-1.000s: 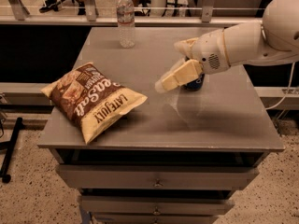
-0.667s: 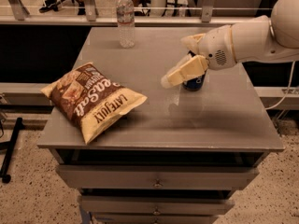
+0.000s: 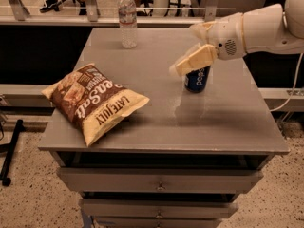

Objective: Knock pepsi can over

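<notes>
The pepsi can point(image 3: 197, 79) is dark blue with white lettering and stands upright on the grey table point(image 3: 161, 113), right of centre. Its top is hidden behind my gripper. My gripper point(image 3: 183, 64) comes in from the right on a white arm point(image 3: 256, 30) and hangs just above and in front of the can's top, its cream fingers point(image 3: 195, 60) pointing left and down. It holds nothing.
A brown chip bag point(image 3: 92, 101) lies on the table's left half. A clear plastic water bottle point(image 3: 127, 19) stands at the far edge. Drawers point(image 3: 159, 186) sit under the tabletop. A railing and chairs stand behind the table.
My gripper and arm have lifted and pulled back toward the far right, so more of the can shows below the fingers. The can still stands upright in the same spot.
</notes>
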